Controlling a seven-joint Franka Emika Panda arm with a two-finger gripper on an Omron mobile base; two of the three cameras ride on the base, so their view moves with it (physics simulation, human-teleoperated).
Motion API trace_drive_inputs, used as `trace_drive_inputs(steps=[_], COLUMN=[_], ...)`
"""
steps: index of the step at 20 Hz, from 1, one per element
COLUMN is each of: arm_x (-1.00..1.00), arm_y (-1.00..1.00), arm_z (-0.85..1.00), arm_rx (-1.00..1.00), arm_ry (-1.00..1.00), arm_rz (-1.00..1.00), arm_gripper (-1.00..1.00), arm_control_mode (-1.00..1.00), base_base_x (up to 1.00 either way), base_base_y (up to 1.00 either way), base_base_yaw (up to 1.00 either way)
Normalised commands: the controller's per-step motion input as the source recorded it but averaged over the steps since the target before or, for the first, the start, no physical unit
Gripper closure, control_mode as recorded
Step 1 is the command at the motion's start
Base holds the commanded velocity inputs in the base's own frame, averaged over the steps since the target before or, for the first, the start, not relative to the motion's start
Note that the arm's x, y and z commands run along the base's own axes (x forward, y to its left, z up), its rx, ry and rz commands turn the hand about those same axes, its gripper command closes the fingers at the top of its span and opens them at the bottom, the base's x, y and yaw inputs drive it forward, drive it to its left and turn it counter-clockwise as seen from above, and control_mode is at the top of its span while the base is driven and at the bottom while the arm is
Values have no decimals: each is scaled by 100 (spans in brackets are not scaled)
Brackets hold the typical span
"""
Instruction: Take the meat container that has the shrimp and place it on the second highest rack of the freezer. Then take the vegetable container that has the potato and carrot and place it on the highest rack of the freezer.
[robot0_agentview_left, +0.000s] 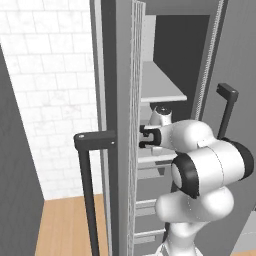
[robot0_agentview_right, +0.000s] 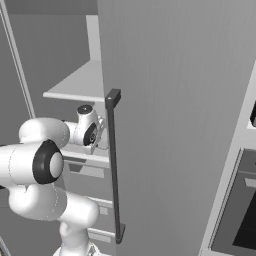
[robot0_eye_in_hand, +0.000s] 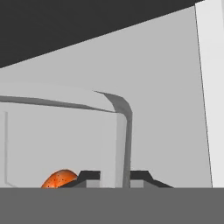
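Inside the freezer (robot0_agentview_left: 210, 60), gripper (robot0_eye_in_hand: 114, 177) clenched on the rim of the meat container (robot0_eye_in_hand: 65, 131); shrimp (robot0_eye_in_hand: 59, 179) at 7 o'clock, beside one fingertip.

- Even, flat rendered light in both base views, no glare and no blur, edges crisp and straight.
- The freezer (robot0_agentview_left: 170, 55) interior goes dark at upper right.
- The hand view's upper left corner is a hard black wedge; soft grey shading elsewhere.

I'm in a kitchen: open freezer (robot0_agentview_left: 165, 90) with pale shelves, white tiled wall (robot0_agentview_left: 50, 90), wood floor (robot0_agentview_left: 65, 225), black-fronted oven (robot0_agentview_right: 240, 220) beside it.
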Motion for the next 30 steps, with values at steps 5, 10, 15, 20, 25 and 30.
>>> trace_drive_inputs(steps=[5, 10, 15, 20, 25, 30], arm_x=[0, 0, 0, -19, -61, -34], arm_y=[0, 0, 0, 0, 0, -2], arm_z=[0, 0, 0, 2, 14, 80], arm_rx=[0, 0, 0, 0, 0, 1], arm_ry=[0, 0, 0, -7, -29, -1], arm_rz=[0, 0, 0, 1, 2, 1], arm_gripper=[100, -100, -100, -100, -100, -100], arm_control_mode=[-100, -100, -100, -100, -100, -100], base_base_x=[0, 0, 0, 0, 0, 0], base_base_y=[0, 0, 0, 0, 0, 0], base_base_yaw=[0, 0, 0, 0, 0, 0])
